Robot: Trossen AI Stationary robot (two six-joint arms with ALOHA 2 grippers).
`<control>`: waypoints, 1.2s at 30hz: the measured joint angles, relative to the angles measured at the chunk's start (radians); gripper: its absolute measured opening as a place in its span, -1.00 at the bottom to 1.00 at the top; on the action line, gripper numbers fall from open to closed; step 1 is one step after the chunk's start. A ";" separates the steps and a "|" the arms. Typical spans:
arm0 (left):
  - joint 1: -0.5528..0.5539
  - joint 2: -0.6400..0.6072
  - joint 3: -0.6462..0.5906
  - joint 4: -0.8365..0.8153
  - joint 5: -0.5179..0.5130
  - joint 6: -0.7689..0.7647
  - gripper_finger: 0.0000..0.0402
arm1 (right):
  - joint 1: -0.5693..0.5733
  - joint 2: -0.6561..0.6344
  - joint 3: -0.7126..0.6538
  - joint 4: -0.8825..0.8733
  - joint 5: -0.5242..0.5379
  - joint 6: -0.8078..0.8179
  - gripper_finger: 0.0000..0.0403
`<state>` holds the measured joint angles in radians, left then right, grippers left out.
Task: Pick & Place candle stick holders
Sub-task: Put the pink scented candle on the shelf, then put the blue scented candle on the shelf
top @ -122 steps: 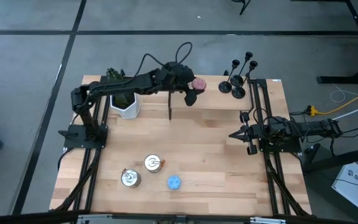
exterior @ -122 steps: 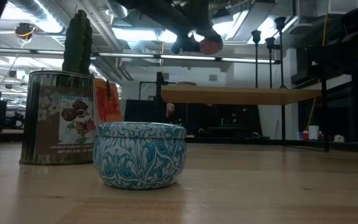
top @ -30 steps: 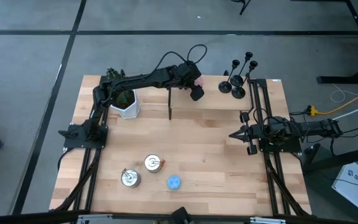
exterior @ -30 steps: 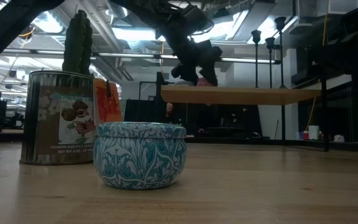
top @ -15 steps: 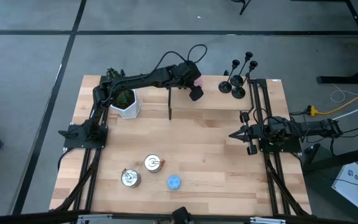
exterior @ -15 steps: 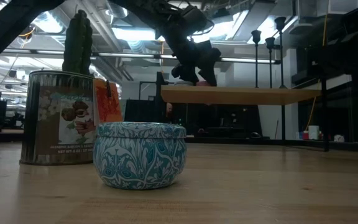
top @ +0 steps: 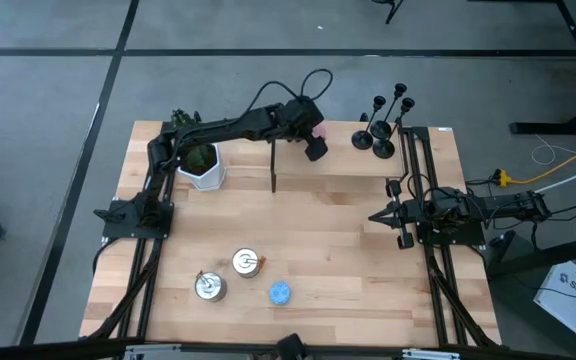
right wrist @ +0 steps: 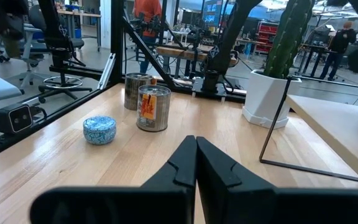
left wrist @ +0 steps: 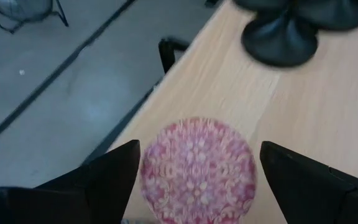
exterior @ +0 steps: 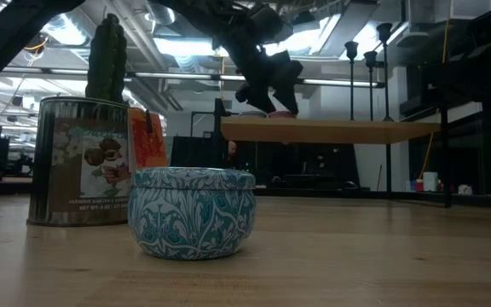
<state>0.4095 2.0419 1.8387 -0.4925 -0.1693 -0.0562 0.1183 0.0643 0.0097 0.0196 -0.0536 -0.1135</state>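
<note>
Several matte black candle stick holders [top: 380, 128] stand on their round bases at the far right of a raised wooden shelf [top: 358, 168]. Their stems show in the low view [exterior: 370, 77] and their bases in the left wrist view [left wrist: 284, 34]. My left gripper [top: 315, 146] is open just left of them, over a pink patterned candle [left wrist: 197, 171] that sits on the shelf by its far edge. Its fingers stand on either side of the candle. My right gripper [top: 373, 216] is shut and empty above the table's right side, also seen in its wrist view [right wrist: 196, 149].
A cactus in a white pot [top: 200, 165] stands at the shelf's left end. Two silver tins [top: 246, 262] [top: 209, 286] and a blue patterned candle [top: 281, 292] sit near the table's front. The shelf's thin black leg [top: 273, 170] stands below my left arm.
My left gripper has lowered the pink candle, which now stands on the shelf. The right arm has kept still.
</note>
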 joint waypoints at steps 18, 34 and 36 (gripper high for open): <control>-0.096 -0.120 0.001 -0.014 -0.057 0.095 0.64 | 0.000 0.000 0.000 0.000 0.000 0.000 -0.95; -0.344 -0.217 0.001 -0.177 -0.055 0.161 0.64 | 0.000 0.000 0.000 0.000 0.000 0.000 -0.95; -0.379 -0.220 0.001 -0.225 -0.055 0.167 0.64 | 0.000 0.000 0.000 0.000 0.000 0.000 -0.95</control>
<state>0.0306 1.8221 1.8397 -0.7171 -0.2245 0.1112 0.1184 0.0639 0.0097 0.0196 -0.0540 -0.1135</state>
